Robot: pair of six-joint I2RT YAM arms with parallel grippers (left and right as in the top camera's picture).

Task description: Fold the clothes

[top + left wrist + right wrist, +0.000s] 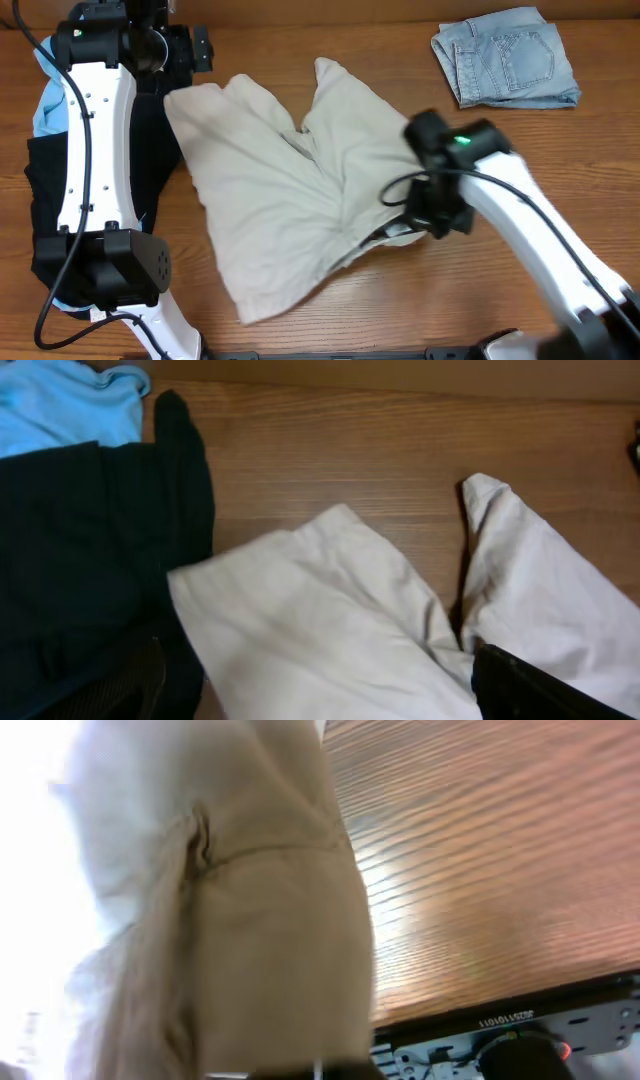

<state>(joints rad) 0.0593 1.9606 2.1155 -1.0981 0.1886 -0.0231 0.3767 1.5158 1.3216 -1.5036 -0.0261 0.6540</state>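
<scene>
One pair of beige shorts (290,200) lay rumpled, legs splayed, in the middle of the table (330,40), with one black garment (165,140), one blue shirt (45,112) and one folded pair of jeans (507,58). The right gripper (425,222) clutched the shorts' edge; the left gripper (320,660) gaped empty.

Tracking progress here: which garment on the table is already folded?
The denim shorts at the far right corner, neatly stacked; the beige shorts lie spread open, the black garment rumpled.

Beige shorts (290,200) spread rumpled mid-table, legs splayed; black garment (80,560) at their left edge, light-blue shirt (60,405) beside it
</scene>
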